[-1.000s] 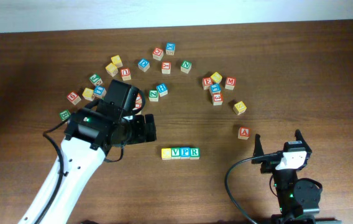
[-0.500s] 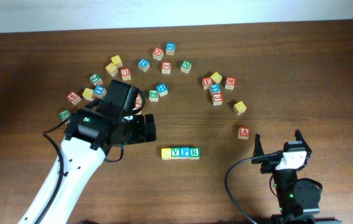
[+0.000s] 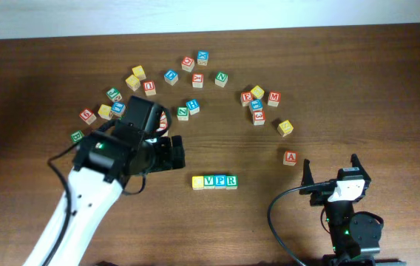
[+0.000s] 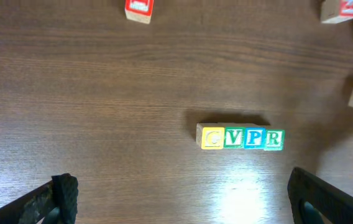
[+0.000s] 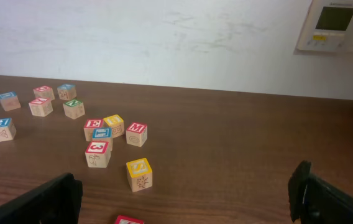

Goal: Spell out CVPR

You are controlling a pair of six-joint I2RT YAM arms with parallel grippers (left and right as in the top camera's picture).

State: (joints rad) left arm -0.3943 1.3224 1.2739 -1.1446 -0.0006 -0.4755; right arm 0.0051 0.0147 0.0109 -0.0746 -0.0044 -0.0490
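A row of letter blocks (image 3: 214,181) lies on the table, reading C, V, P, R: yellow C (image 4: 212,137), green V (image 4: 233,137), blue P (image 4: 254,137), green R (image 4: 273,138). My left gripper (image 3: 177,154) is open and empty, up and to the left of the row; in the left wrist view its fingers frame the bottom corners (image 4: 179,202). My right gripper (image 3: 330,168) is open and empty at the lower right, far from the row (image 5: 186,196).
Several loose letter blocks lie scattered across the back of the table, in a left cluster (image 3: 137,77) and a right cluster (image 3: 258,100). A yellow S block (image 5: 139,173) and a red A block (image 3: 290,157) lie near my right gripper. A white wall stands behind the table.
My left arm has risen slightly. The blocks and the right arm have not moved.
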